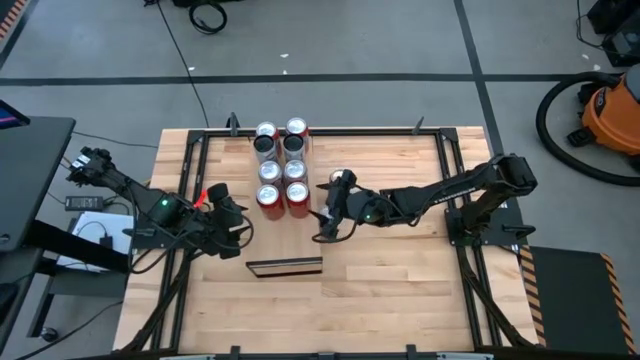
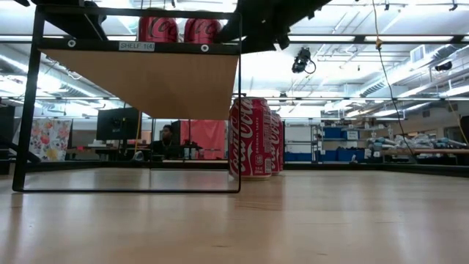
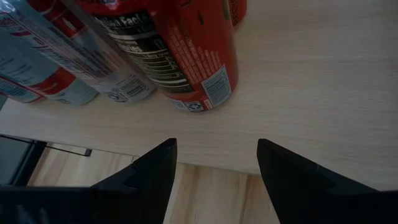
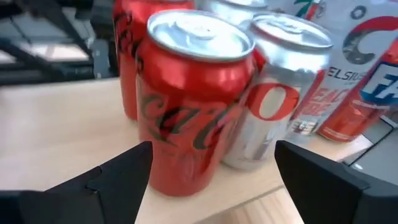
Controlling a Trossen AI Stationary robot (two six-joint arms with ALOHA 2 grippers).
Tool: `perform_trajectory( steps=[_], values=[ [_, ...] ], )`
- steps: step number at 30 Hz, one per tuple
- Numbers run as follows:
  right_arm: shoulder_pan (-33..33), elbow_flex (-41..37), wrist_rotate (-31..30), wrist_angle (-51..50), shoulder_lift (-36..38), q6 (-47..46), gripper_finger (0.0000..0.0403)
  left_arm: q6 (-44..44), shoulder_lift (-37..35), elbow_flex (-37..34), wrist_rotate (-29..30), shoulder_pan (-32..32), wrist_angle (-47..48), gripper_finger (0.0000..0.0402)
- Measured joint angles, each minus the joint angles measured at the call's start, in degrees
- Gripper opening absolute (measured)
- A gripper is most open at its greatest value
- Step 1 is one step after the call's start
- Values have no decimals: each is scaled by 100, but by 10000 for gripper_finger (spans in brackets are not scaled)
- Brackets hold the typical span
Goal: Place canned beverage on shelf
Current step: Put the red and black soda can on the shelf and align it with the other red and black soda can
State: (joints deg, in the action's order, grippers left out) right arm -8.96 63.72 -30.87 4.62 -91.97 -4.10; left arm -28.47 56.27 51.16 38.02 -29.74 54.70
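- Status: I count eight cans (image 1: 281, 166) standing in two columns on the shelf (image 1: 330, 150), the pale raised board at the far side of the desk (image 1: 400, 290). I judge the placing largely done, with withdrawal remaining.
- Front row: two red cans (image 1: 284, 198) stand at the near edge of the shelf. The right wrist view shows the nearer red can (image 4: 193, 93) upright, lid intact, touching a silver can (image 4: 283, 87) beside it.
- Right gripper (image 1: 329, 210): I see it just beside the front right red can, fingers (image 4: 112, 180) spread wide to either side of that can and not touching it. Nothing is held.
- Left gripper (image 1: 232, 215): it sits near the front left can, apart from it. Its fingers (image 3: 149, 174) are open and empty, pointed at the base of a red can (image 3: 186, 56) on the shelf surface.
- Low view: the shelf frame (image 2: 128, 110) carries two red cans (image 2: 179, 29) on top; further red cans (image 2: 256, 138) show behind it. A person (image 2: 167, 139) is seated far back in the room.
- Containers: all cans appear sealed; contents are not visible. The dark item (image 1: 285, 267) at the near end of the shelf is its own upright front frame.
- Remaining: I can see two red cans on the desk beside the shelf.
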Motion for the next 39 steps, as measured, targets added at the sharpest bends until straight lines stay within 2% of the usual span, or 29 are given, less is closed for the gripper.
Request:
perform_trajectory(
  steps=[5, 13, 17, 23, 28, 39],
  values=[
    [-23, 15, 10, 423, -208, -282, 348, 0, -3, 0, 0, 0, -8, 233],
    [60, 2, -13, 559, -533, -27, 348, 2, -2, 0, -2, 0, 18, 233],
    [73, 0, -183, 382, -516, 534, 348, 67, -2, 0, -48, 0, 14, 233],
    [73, 2, -132, 295, -472, 1655, 348, 63, -2, 0, -68, 0, 0, 233],
    [101, -1, -84, 9, -393, 1872, 348, 61, -2, 0, -69, 0, -4, 233],
    [392, 2, 1470, -2, -299, 2487, 348, 64, -2, 0, -70, 0, -13, 233]
  ],
)
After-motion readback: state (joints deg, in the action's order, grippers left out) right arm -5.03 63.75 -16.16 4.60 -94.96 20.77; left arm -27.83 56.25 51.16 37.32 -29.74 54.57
